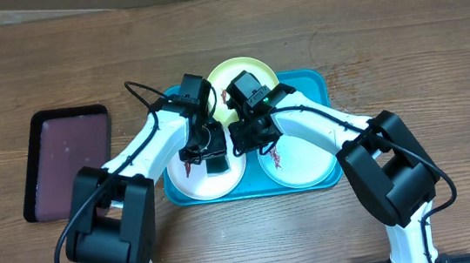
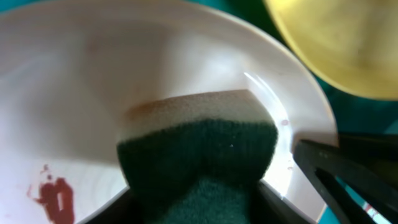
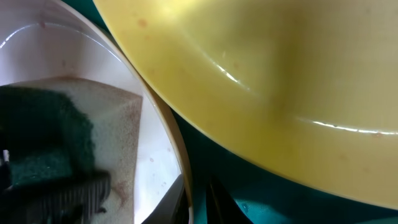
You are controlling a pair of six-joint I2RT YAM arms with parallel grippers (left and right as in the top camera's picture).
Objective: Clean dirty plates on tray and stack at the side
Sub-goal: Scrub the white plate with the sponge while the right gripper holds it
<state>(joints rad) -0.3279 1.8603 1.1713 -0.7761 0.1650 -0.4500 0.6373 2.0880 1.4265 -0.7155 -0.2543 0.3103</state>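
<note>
Although all three plates sat on the turquoise tray (image 1: 313,84), you could see none of them whole from overhead, because both arms crossed above them. The white-rimmed plate (image 1: 190,182) lay at the tray's near-left end and the aqua-rimmed plate (image 1: 304,166) at its near-right end. The lime-rimmed plate (image 1: 242,71) sat at the far side between them, its far edge reaching past the tray's rim. A dark red smear (image 2: 53,196) showed on the white-rimmed plate and a second smear (image 1: 274,155) on the aqua-rimmed one. The lime-rimmed plate was marked with red too.

Your left hand (image 1: 206,148) hung over the white-rimmed plate, grasping a sponge (image 2: 199,155) with a dark green scrub layer and pale foam, the foam edge against the plate's white floor near its right rim. That hand's own tips showed, blurred, at the bottom of its wrist view.

Your right hand (image 1: 240,135) was at the same plate's right rim, beside the lime-rimmed plate. It was clenched, and the rim appeared to run between its fingers (image 2: 348,174).

A smaller dark maroon tray (image 1: 70,162) lay on the wooden worktop (image 1: 399,27), apart on the left.
</note>
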